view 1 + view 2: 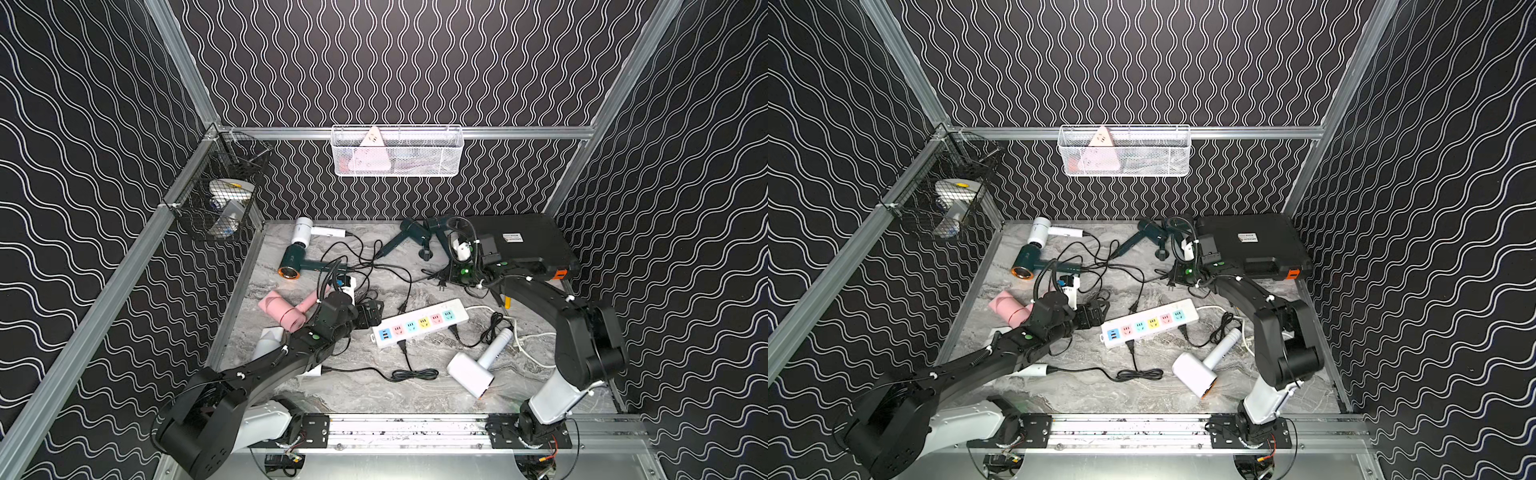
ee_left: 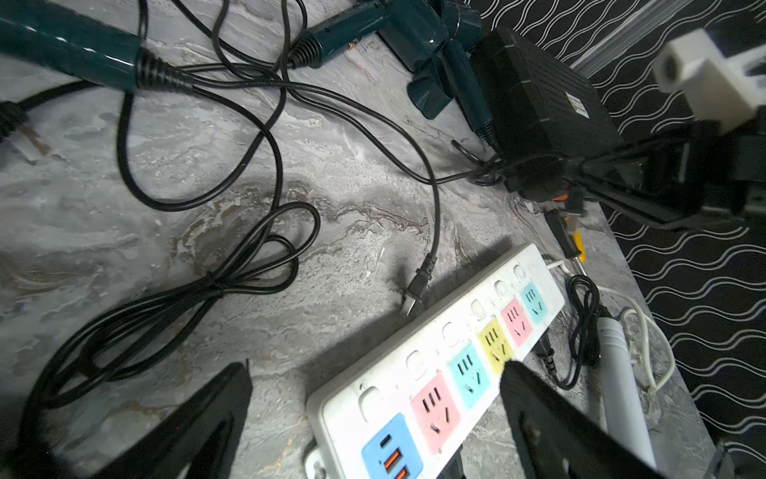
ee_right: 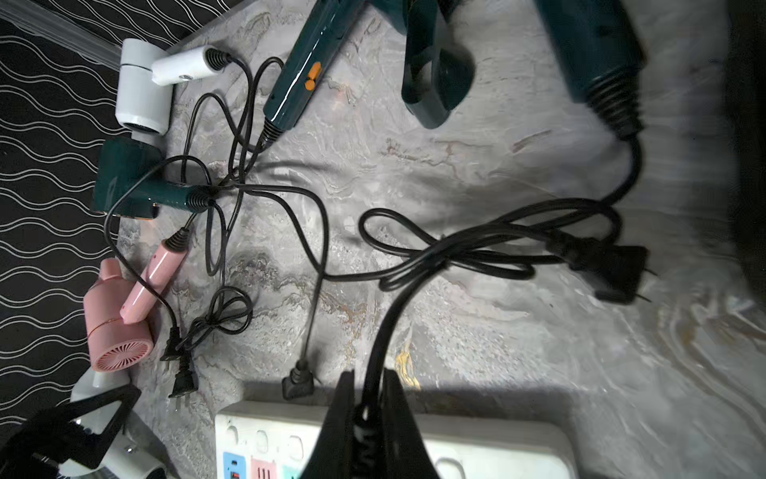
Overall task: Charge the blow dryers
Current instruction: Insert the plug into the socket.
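Several blow dryers lie on the marble table: a white one (image 1: 301, 232), a copper-ringed teal one (image 1: 293, 266), a pink one (image 1: 282, 311), two teal ones (image 1: 409, 232) at the back and a white one (image 1: 473, 370) in front. My left gripper (image 1: 370, 316) (image 2: 375, 369) hangs open over the left end of the white power strip (image 1: 419, 326) (image 2: 435, 373), holding nothing. My right gripper (image 1: 442, 284) (image 3: 368, 377) is shut on a black cord (image 3: 414, 265) just behind the strip. Loose plugs (image 3: 182, 377) lie near the pink dryer (image 3: 120, 315).
A black case (image 1: 519, 241) with orange latches fills the back right corner. A white wire basket (image 1: 397, 151) hangs on the back wall and a black one (image 1: 224, 195) on the left wall. Tangled cords (image 1: 365, 266) cross the table's middle. A yellow-handled tool (image 1: 507, 301) lies by the right arm.
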